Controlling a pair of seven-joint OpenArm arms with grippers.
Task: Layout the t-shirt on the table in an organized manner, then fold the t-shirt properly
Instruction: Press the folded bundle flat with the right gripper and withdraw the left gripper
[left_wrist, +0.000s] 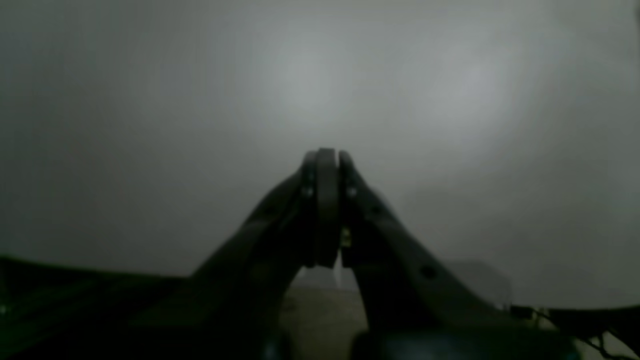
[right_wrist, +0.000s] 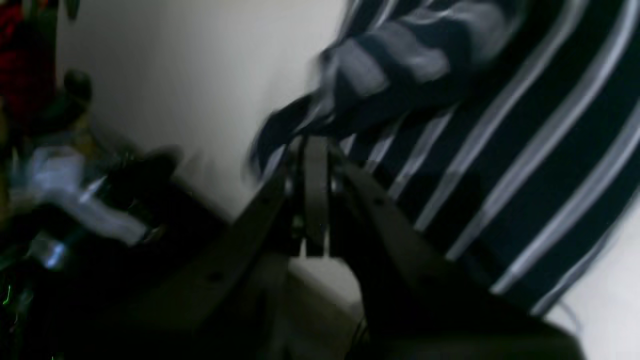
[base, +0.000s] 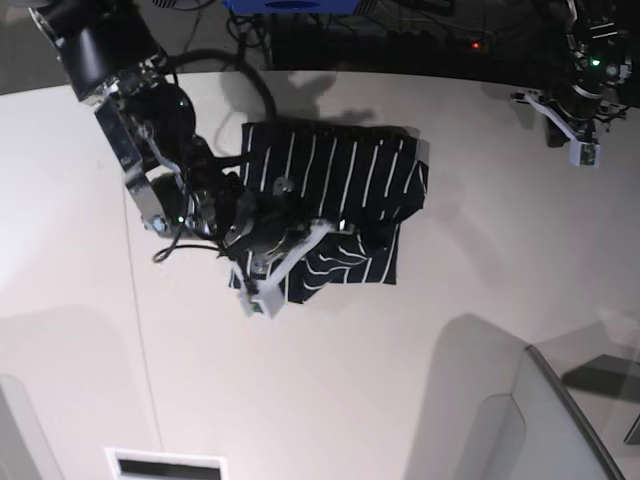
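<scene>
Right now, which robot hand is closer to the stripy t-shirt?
The right gripper: it's shut right at the t-shirt. The left gripper is far off over bare table.

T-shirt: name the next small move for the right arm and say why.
Probably lift and draw the pinched edge outward. The right gripper has its jaws shut at the edge of the t-shirt, which lies bunched and partly doubled over on the table, not yet spread flat.

t-shirt soft matt striped cloth; table smooth white, faint sheen
</scene>
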